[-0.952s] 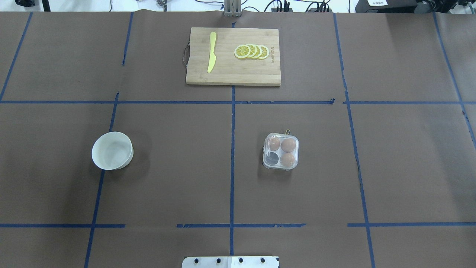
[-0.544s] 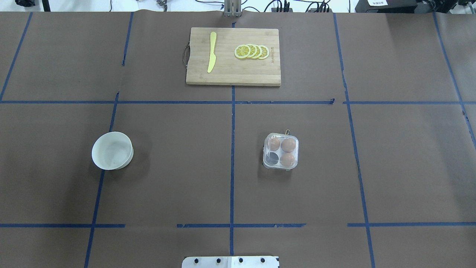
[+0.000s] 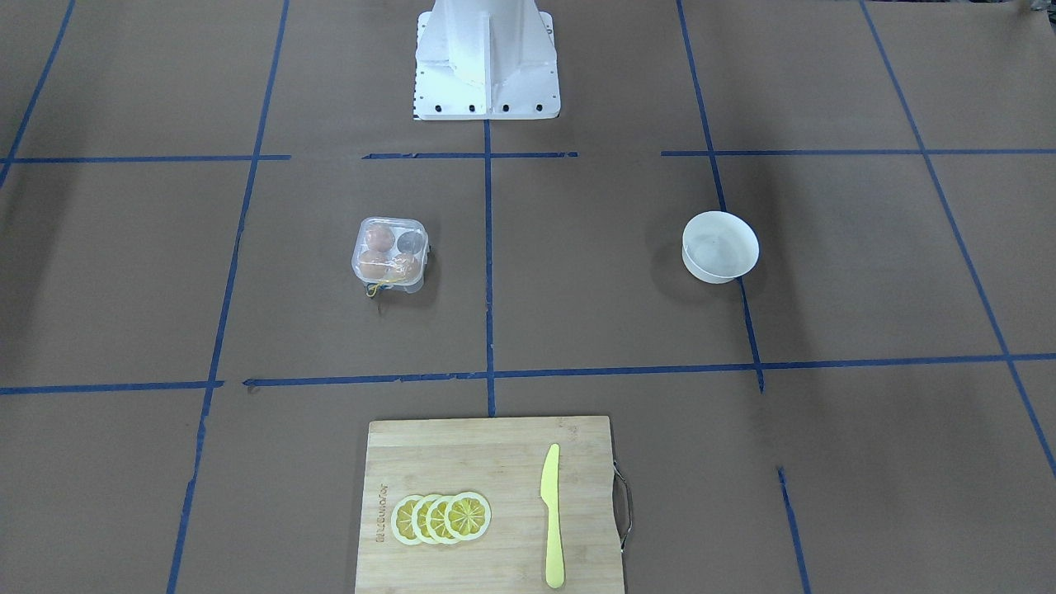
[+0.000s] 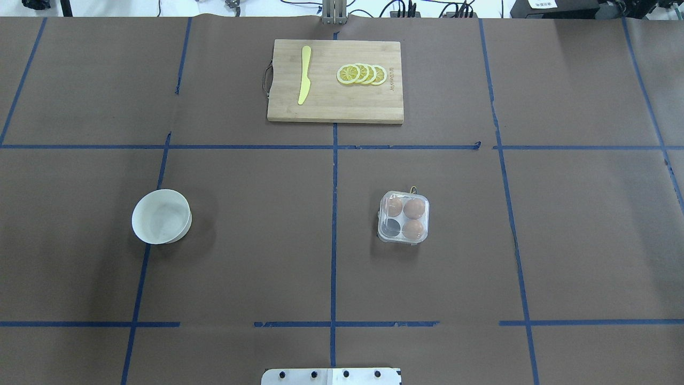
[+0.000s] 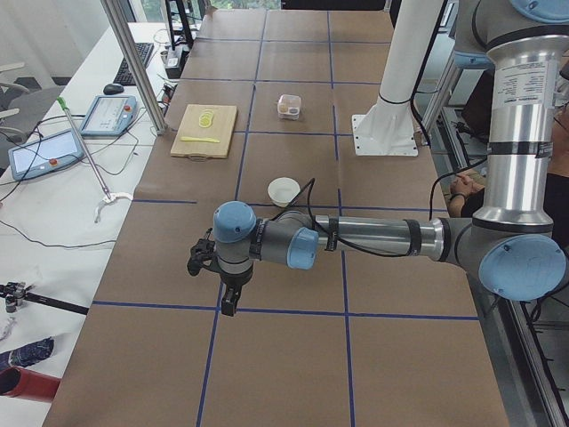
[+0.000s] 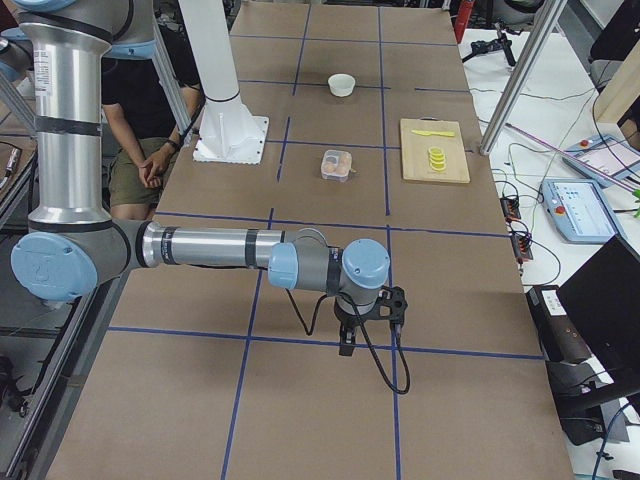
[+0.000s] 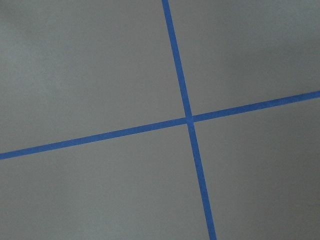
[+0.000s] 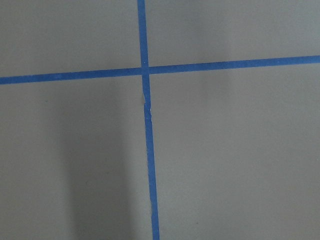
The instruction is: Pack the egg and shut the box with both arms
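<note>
The box [image 4: 403,218] is found on the robot's right half of the table, just past the centre tape line, with its clear lid down over three eggs [image 4: 414,208] and one cell dark and empty. The right gripper [image 6: 368,318] is held well above bare paper at that end. The box thus lies inward from it, and nearer to it than to the left gripper [image 5: 218,276], with the bowl beyond the box. Whether either gripper's fingers are apart or together cannot be told.
</note>
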Available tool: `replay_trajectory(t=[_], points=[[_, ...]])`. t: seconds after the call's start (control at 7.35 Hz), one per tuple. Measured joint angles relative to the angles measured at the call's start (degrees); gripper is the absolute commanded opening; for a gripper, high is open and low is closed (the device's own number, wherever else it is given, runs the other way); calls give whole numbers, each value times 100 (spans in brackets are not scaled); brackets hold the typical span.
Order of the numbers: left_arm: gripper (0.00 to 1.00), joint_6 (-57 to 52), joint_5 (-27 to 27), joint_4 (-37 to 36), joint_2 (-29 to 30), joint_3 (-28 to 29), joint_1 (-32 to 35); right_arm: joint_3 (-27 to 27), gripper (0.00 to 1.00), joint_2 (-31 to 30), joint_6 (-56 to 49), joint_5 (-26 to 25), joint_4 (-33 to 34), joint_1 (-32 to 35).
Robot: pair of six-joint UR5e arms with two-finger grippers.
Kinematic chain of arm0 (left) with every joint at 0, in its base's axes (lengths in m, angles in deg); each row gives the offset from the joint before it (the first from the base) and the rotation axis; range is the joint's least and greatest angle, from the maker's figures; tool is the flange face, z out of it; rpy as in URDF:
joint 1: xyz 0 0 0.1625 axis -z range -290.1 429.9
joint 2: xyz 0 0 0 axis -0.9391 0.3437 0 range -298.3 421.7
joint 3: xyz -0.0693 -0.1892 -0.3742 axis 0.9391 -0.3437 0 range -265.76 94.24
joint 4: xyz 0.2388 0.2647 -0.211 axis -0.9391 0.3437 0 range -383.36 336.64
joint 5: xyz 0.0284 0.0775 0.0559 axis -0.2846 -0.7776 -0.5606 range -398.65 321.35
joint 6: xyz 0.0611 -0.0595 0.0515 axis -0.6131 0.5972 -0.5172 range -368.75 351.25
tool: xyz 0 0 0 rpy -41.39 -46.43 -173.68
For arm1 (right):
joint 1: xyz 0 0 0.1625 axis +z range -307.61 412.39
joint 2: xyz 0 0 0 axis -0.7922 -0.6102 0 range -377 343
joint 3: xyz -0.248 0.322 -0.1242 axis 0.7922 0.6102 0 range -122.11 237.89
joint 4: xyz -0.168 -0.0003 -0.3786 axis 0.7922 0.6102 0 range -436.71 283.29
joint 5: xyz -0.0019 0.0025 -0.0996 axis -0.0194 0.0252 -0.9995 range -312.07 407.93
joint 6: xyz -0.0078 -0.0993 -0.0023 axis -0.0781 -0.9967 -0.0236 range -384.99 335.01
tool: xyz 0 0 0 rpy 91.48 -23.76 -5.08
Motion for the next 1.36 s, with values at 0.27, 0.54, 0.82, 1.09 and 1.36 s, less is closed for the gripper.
replay_trajectory(t=[0.27, 0.54, 0.82, 1.09, 1.36], points=[[100, 33, 10, 5, 3, -1, 0, 0, 100, 14, 63, -1, -3, 9], [100, 40, 16, 16, 9, 8, 0, 0, 100, 19, 99, -3, -3, 30], [100, 41, 18, 26, 11, 14, 0, 0, 100, 20, 231, -10, -3, 37], [100, 39, 18, 34, 5, 16, 0, -15, 100, 20, 343, -9, -6, 41], [100, 26, 18, 45, 4, 20, 0, -1, 100, 43, 386, 32, -243, 42]])
